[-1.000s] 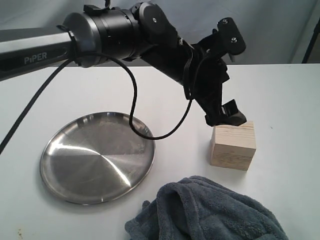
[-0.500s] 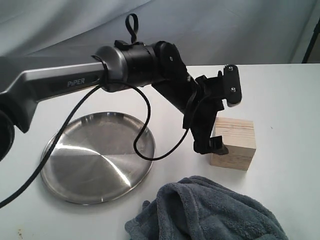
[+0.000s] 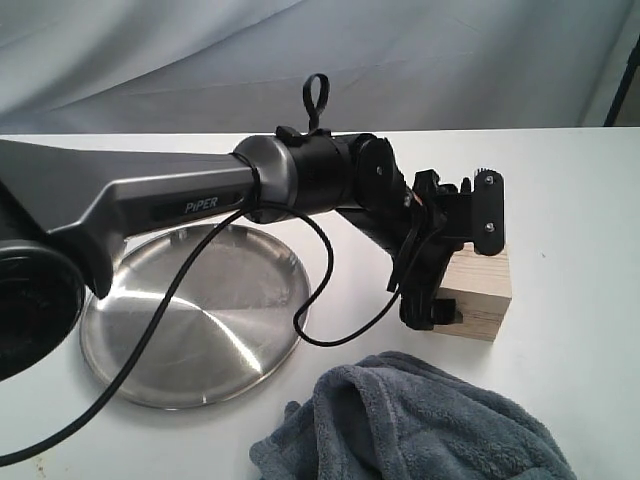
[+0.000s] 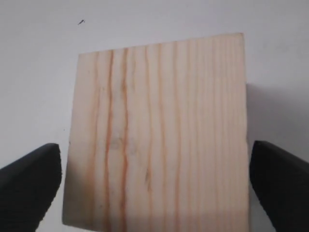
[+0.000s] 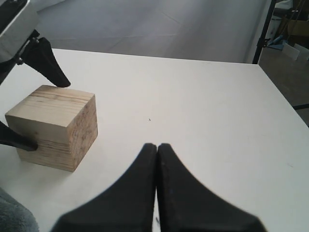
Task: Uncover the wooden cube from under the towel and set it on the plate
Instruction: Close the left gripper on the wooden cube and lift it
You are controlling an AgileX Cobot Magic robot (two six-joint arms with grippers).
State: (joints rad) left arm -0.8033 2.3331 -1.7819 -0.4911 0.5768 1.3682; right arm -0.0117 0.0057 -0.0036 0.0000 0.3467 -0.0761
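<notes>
- The plate (image 3: 170, 345) is a round, shiny steel dish with a raised rim. It lies on the left of the white worktop (image 3: 570, 190), and its face shows only bright streaks of reflected light.
- The towel (image 3: 420, 430), fluffy grey-blue with thick folds, lies bunched at the near edge. It is right of the plate and apart from it.
- The wooden cube (image 3: 482, 298) stands uncovered on the worktop, right of the plate and just behind the towel. It is pale tan with layered sides.
- The left claw (image 3: 460, 265) reaches across from the left, jaws apart, with one black finger on each side of the cube. I cannot tell whether the fingers touch the wood.
- In the exterior view the left claw hides part of the cube. The left wrist view shows the cube's top face (image 4: 159, 125) whole, with straight reddish grain lines between the left claw's (image 4: 154, 183) fingers.
- Only the right wrist view shows the right claw (image 5: 156, 150). Its fingers are pressed together on nothing, over bare worktop and well apart from the cube (image 5: 53, 128). A grey corner of the towel (image 5: 14, 217) shows beside the cube.
</notes>
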